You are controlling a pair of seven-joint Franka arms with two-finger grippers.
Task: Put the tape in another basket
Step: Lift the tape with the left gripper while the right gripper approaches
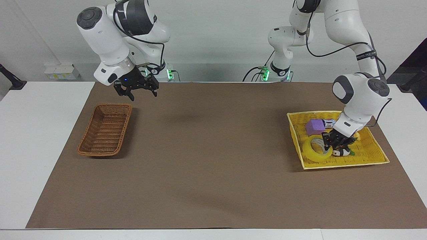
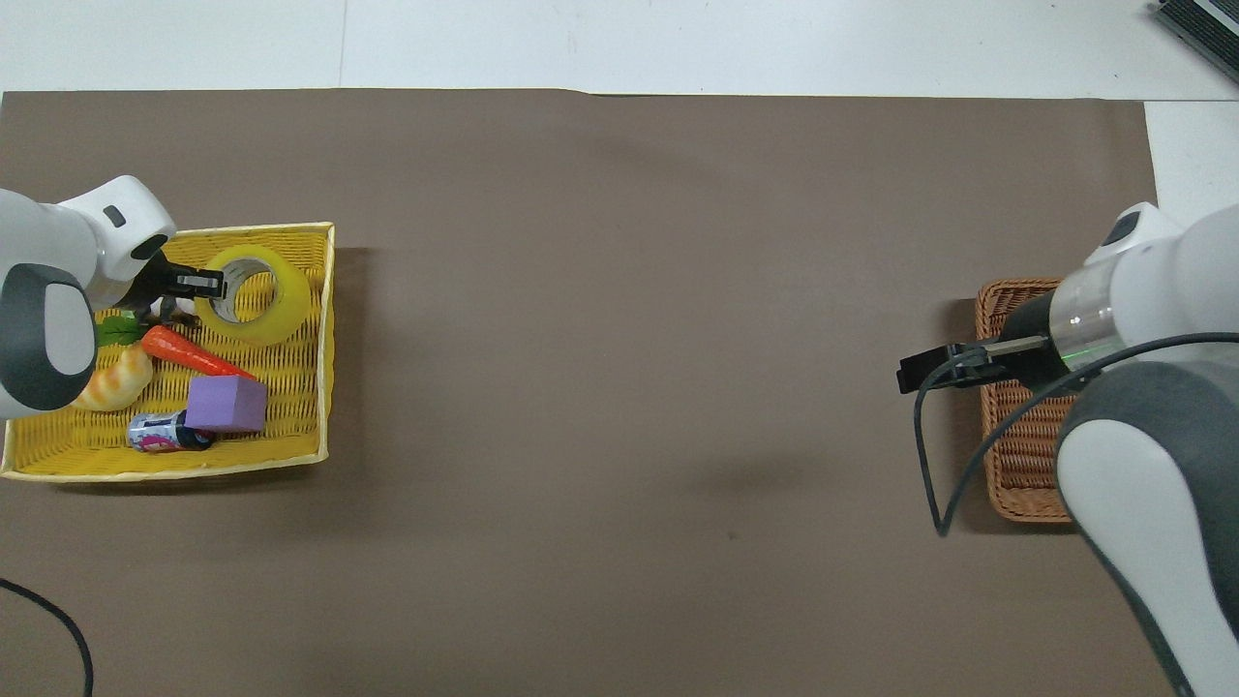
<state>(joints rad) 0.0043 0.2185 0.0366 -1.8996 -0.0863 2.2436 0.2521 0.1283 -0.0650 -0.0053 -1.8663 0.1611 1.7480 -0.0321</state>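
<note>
Brown mat (image 1: 206, 156): one; covers most of the one white table (image 1: 33, 150).
Arms: two.
Yellow basket (image 1: 373, 156): one; on the mat at the left arm's end; landmark for what follows.
Wicker basket (image 1: 105, 130): one; on the mat, well apart from the yellow basket, at the right arm's end.
Left gripper (image 1: 334, 142): one; down inside the yellow basket, clamped on the tape's wall, one finger in the core and one outside.
Right gripper (image 1: 139, 91): one; jaws spread, holding nothing, in the air over the mat just beside the wicker basket, well apart from the yellow basket.
Tape (image 1: 315, 150): one yellow roll; in the yellow basket, at its corner farthest from the robots, tilted.
Purple block (image 2: 226, 404): one; in the yellow basket, nearer the robots than the tape.
Toy carrot (image 2: 194, 354): one; in the yellow basket, between tape and block.
Bread toy (image 2: 111, 379): one; in the yellow basket, beside the carrot.
Small can (image 2: 160, 433): one; lying in the yellow basket, touching the block.
</note>
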